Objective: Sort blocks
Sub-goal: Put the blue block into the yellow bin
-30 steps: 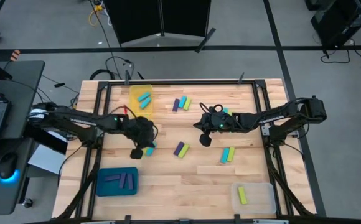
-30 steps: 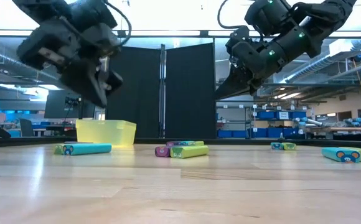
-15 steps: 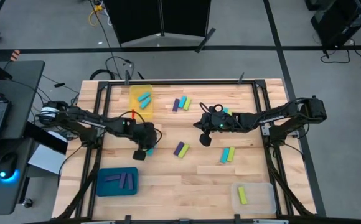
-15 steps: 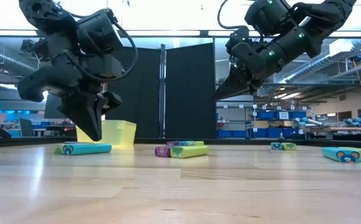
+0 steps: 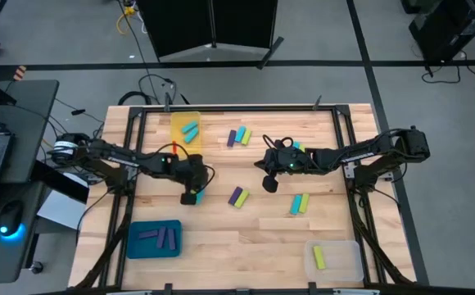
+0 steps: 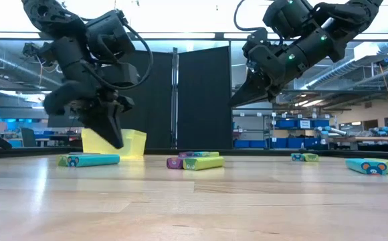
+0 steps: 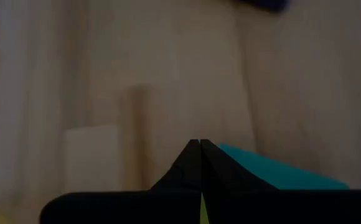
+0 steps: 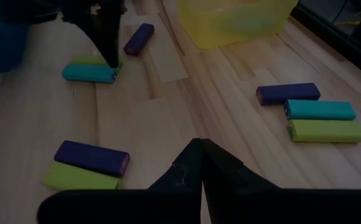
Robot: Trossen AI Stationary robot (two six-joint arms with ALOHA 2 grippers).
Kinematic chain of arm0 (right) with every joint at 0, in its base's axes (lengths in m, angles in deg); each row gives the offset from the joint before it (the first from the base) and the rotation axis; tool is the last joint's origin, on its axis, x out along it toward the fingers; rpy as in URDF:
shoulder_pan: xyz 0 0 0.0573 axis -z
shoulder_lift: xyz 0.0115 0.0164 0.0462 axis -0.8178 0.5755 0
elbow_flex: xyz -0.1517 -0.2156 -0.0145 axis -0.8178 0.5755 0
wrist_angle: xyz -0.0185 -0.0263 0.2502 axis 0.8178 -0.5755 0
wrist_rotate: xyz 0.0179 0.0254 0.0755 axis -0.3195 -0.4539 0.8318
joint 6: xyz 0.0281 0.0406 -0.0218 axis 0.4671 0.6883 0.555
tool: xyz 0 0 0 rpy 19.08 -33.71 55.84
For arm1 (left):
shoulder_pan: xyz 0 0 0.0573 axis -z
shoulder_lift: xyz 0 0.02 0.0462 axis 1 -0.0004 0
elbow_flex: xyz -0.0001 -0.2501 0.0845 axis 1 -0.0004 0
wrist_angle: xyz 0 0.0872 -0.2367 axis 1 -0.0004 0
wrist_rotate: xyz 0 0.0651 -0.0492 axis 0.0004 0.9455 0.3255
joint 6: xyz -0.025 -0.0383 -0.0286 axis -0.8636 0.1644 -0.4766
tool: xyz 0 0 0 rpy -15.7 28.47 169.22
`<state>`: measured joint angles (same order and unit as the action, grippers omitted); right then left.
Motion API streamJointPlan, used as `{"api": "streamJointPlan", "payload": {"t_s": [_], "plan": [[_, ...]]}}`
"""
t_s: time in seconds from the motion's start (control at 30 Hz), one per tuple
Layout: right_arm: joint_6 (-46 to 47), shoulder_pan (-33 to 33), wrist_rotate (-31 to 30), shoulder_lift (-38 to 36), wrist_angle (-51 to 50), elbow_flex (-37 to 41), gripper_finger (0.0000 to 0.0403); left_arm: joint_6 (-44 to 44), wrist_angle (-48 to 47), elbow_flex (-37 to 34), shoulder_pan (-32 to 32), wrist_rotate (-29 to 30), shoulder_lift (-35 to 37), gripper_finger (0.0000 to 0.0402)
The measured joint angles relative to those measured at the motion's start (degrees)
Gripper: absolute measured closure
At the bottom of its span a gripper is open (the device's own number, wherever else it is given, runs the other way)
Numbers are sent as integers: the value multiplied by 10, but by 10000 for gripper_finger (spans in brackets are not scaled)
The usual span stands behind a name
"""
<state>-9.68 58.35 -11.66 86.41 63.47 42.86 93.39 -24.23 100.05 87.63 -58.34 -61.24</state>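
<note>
My left gripper (image 5: 191, 195) (image 6: 118, 144) is shut and points steeply down, its tip just above the right end of a cyan block (image 6: 93, 159) (image 8: 90, 73). That block lies flat beside a yellow-green block (image 8: 88, 60). The left wrist view shows the cyan block (image 7: 280, 174) close beyond the shut fingers (image 7: 200, 147). My right gripper (image 5: 270, 184) (image 6: 237, 100) hangs shut, high over the table's middle. More blocks lie on the wood: a purple, cyan and green group (image 5: 237, 137), a purple and green pair (image 5: 237, 197) and a cyan and green pair (image 5: 300, 203).
A yellow tray (image 5: 186, 129) with cyan blocks stands at the far left. A blue tray (image 5: 154, 238) with purple blocks is at the near left. A clear tray (image 5: 333, 258) with a green block is at the near right. One purple block (image 8: 139, 38) lies near the left gripper.
My left gripper has sunk toward the cyan and green pair and shifted a little toward the table's right, tipping to point more steeply down. It has stayed shut.
</note>
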Motion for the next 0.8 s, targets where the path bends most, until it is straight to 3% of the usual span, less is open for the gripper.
{"api": "streamJointPlan", "payload": {"t_s": [0.27,0.53,0.8], "plan": [[0,0,0,0,1,0,389,-1,21,41,-35,8,0,398],[0,0,0,0,-3,0,374,-155,-122,126,-20,-34,0,387],[-1,-4,0,0,-4,0,382,-187,-241,134,45,-22,-3,383]]}}
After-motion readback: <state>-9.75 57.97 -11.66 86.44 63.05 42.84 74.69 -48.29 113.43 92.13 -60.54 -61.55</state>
